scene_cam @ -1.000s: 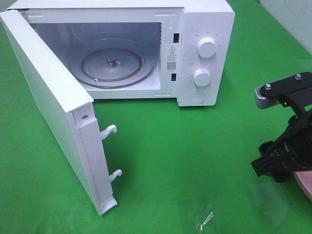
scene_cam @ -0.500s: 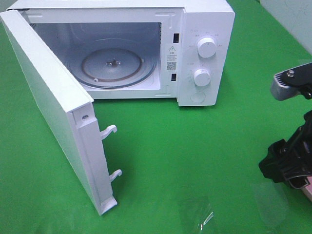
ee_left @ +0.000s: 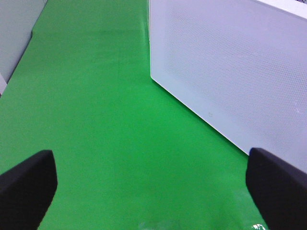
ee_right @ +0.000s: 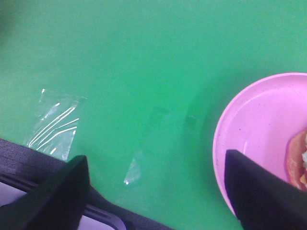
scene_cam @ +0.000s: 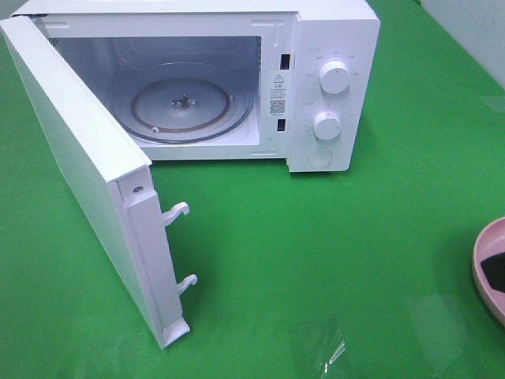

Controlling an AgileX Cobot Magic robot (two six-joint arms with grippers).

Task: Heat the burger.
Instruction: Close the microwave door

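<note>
Covering everything is the green counter (scene_cam: 331,260), and on it, at the far side, sits the white microwave (scene_cam: 331,47). Its door (scene_cam: 79,174) swings wide toward my left, showing the glass turntable (scene_cam: 183,106) inside, while two dials (scene_cam: 335,77) sit on the panel to the right. At the counter's near right edge lies the pink plate (ee_right: 254,124), partly cut off in the high view. On the plate's far side I see only a sliver of the burger (ee_right: 298,160). My left tool (ee_left: 153,184) hangs above bare counter beside the door, fingers far apart and empty. My right tool (ee_right: 158,191) hovers at the plate's rim, fingers spread wide, gripping nothing. Small clear tape patches (ee_right: 55,124) lie nearby.
</note>
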